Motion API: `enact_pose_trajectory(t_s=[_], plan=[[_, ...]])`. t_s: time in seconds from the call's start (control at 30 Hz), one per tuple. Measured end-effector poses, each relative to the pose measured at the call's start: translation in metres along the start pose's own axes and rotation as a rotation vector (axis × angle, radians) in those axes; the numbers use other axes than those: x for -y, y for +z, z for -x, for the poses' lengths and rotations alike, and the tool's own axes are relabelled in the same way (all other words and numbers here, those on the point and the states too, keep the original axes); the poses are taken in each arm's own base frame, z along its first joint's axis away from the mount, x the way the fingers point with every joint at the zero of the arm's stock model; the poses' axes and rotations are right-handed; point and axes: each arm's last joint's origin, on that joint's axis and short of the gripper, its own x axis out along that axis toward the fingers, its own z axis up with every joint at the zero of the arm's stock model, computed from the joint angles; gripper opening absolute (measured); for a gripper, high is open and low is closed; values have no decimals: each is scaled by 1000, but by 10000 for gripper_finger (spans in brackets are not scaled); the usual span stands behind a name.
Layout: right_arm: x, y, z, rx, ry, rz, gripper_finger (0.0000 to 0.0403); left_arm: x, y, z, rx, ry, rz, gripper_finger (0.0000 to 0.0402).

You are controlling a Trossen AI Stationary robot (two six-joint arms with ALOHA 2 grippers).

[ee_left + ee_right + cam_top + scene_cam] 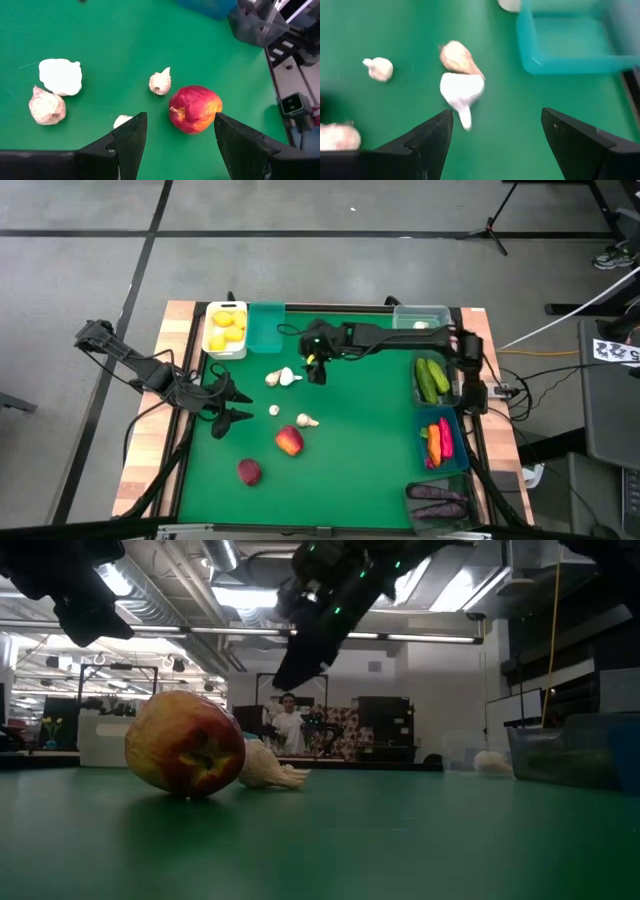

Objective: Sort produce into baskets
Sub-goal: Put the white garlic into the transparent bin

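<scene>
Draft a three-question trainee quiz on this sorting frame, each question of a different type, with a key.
1. True or false: the teal basket already holds produce.
2. Multiple choice: what fills the white basket? A) lemons B) carrots C) chilies
3. Short answer: which gripper hangs above the pair of garlic bulbs near the teal basket?

Key:
1. False; it shows only its bare floor.
2. A; the lemons are inside.
3. The right gripper, open and holding nothing. The left gripper is also open, near the two-tone apple.
</scene>
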Motion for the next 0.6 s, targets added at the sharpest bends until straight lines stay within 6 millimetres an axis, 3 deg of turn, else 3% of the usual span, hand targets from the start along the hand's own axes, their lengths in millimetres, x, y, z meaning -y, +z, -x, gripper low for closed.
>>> enact_pose_trajectory(t_s=[0.2,0.6], plan=[[-2,-6,-35,40,38,-31,303,0,1,0,12,4,26,225],[-10,-29,-81,-25,35,-24,303,-3,3,0,116,141,-14,225]])
